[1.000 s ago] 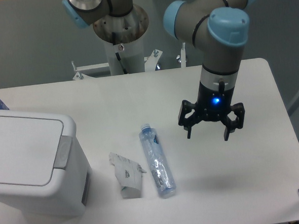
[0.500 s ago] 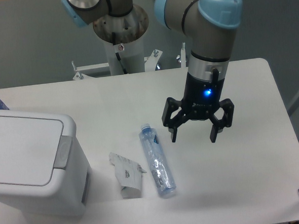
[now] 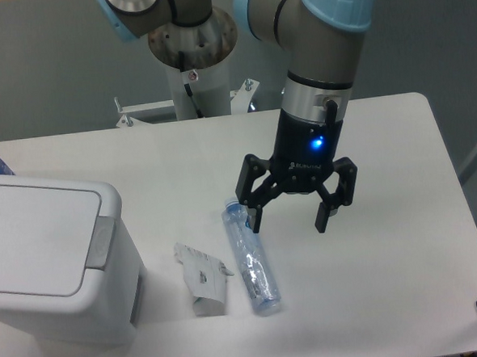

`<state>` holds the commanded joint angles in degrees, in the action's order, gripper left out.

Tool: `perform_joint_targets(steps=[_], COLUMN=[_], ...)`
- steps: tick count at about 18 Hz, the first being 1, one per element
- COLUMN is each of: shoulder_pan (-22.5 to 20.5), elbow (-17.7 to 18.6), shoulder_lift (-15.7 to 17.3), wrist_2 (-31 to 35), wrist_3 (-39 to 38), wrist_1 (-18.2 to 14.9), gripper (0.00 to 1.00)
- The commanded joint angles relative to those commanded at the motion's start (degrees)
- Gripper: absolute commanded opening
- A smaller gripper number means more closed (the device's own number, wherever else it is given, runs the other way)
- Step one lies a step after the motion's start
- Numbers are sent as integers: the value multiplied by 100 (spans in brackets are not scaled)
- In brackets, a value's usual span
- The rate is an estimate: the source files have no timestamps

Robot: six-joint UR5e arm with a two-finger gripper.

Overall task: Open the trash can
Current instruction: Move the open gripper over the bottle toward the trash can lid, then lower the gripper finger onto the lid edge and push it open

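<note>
— What do we see changed since a moment ago?
— Our gripper (image 3: 291,218) has slid left across the desk (image 3: 404,241), now above the bottle (image 3: 251,262) cap.
— And the trash can (image 3: 53,267)?
— Far left of the fingers (image 3: 326,214), well apart, lid shut.
— The fingers?
— Spread wide, holding nothing.
</note>
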<state>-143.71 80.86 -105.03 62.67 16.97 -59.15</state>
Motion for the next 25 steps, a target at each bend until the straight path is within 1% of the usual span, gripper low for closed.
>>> perform_joint_targets(steps=[6,8,11,14,15,17,19,23,25], shoulder_pan=[492,729,932,1125,1160,1213,1354,1442,1442], elbow=[-17,-26,-18,96,158,167,184,334,351], shoulder_lift=[35,44,35,35,44,35,0,-9,-17], wrist_2=[26,26,44,70,70,70,79,79,88], wrist_3=[-510,-563,-572,-563,-537,-545,-554,-545,-537], wrist_1=[79,79,79,131,141,202,412,492,492], gripper=[100,100,100,100,100,100,100,100,100])
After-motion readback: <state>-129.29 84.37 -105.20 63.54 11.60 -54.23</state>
